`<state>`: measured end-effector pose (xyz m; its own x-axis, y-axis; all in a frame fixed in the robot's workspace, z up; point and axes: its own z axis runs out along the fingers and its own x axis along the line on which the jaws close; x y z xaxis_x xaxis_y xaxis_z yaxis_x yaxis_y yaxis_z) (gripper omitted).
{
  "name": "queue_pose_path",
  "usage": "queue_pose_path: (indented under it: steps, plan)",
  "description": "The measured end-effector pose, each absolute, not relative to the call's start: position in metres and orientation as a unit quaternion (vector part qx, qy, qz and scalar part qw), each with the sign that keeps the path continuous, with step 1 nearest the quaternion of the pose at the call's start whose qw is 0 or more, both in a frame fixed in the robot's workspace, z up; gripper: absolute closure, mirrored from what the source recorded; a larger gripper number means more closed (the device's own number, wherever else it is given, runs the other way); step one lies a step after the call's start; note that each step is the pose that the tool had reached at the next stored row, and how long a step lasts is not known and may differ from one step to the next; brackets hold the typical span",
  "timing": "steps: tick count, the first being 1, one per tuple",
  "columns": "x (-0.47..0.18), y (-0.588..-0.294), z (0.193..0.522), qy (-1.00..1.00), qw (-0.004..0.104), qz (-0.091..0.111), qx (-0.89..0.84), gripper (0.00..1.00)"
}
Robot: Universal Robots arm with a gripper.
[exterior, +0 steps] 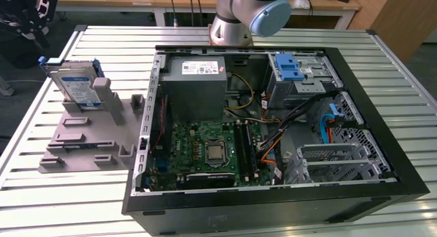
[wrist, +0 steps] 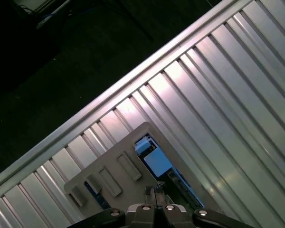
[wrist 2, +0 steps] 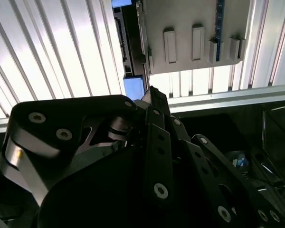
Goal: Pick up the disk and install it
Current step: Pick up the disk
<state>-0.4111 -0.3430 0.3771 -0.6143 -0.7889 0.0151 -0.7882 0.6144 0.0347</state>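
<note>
Currently jaws drawn together and empty, hovering above the disk (exterior: 77, 86), which stands on edge in the grey holder (exterior: 71, 145) below them; risk: descending unopened, they would strike its top edge.

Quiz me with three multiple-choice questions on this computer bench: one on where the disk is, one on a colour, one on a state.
1. Where is the disk? A in the grey holder beside the computer case; B installed inside it; C on the floor.
2. What colour is the latch atop the drive cage? A red; B blue; C yellow.
3. How is the disk placed? A lying flat; B standing on edge; C lifted in the air.
Answers: 1 A, it sits in the holder at the exterior view's left; 2 B, the latch is plainly blue; 3 B, the holder props it upright.
</note>
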Motion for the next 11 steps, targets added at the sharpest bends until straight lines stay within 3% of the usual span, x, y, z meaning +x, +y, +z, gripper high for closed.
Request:
queue_pose_path:
  steps: [11]
  plan:
    - [-0.4111,-0.3430,0.3771,-0.871,0.015,-0.011,0.491,0.89]
